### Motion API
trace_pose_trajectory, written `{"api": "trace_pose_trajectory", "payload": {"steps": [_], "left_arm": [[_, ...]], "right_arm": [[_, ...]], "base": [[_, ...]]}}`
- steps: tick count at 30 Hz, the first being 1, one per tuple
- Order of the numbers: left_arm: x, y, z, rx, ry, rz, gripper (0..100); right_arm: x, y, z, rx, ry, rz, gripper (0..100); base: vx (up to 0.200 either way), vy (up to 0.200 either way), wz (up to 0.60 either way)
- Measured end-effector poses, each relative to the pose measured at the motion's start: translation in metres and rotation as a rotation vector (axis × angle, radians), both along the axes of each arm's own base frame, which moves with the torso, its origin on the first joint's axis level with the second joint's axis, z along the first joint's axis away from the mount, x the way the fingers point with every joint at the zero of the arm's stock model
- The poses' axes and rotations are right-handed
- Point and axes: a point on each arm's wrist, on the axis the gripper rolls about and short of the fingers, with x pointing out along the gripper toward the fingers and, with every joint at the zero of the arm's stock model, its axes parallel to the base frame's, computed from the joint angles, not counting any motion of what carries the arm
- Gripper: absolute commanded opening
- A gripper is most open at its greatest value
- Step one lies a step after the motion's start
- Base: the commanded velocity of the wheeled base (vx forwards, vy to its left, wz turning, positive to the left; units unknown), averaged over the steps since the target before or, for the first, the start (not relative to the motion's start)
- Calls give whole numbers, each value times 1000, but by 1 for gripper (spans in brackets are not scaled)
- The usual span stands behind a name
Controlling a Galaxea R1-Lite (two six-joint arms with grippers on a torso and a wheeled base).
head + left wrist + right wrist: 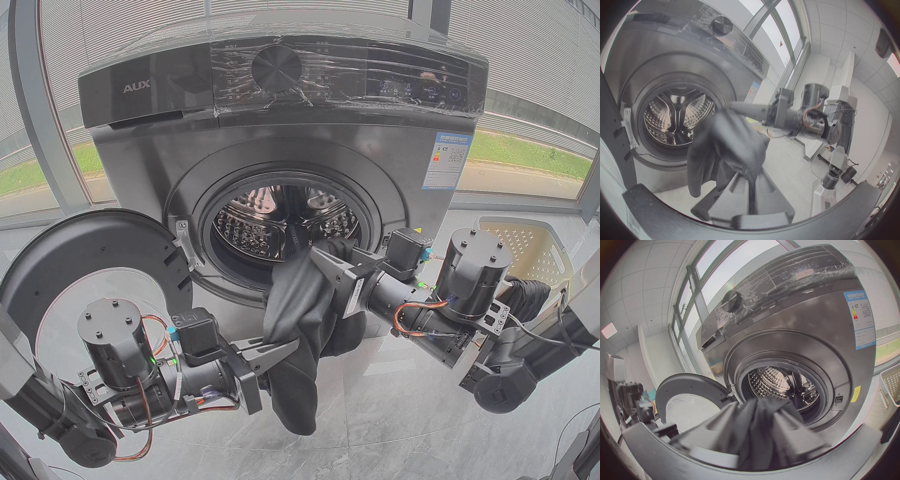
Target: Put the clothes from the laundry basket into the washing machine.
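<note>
A black garment hangs in front of the washing machine's open drum, and my left gripper holds it. My right gripper is opening around its bunched top edge right at the drum's lower rim; in the right wrist view the cloth fills the gap between the fingers. Lower and nearer to me, my left gripper is shut on a fold of the garment, which is pinched between its fingertips. The garment's tail dangles above the floor. The cream laundry basket stands at the right with more dark clothing in it.
The machine's round door is swung fully open to the left, close behind my left arm. The grey machine front faces me. Tiled floor lies free below the garment. Windows surround the machine.
</note>
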Motion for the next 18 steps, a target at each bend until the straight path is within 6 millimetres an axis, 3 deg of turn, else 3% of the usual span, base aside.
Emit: {"api": "trace_pose_trajectory", "payload": {"steps": [7,18], "left_arm": [[3,1,17,-55,-48,17,0],[26,-3,37,-125,-112,185,0]], "right_arm": [[0,-8,-14,-63,22,-22,100],[-2,-37,-41,-165,104,-86,100]], "base": [[0,0,0],[0,0,0]]}}
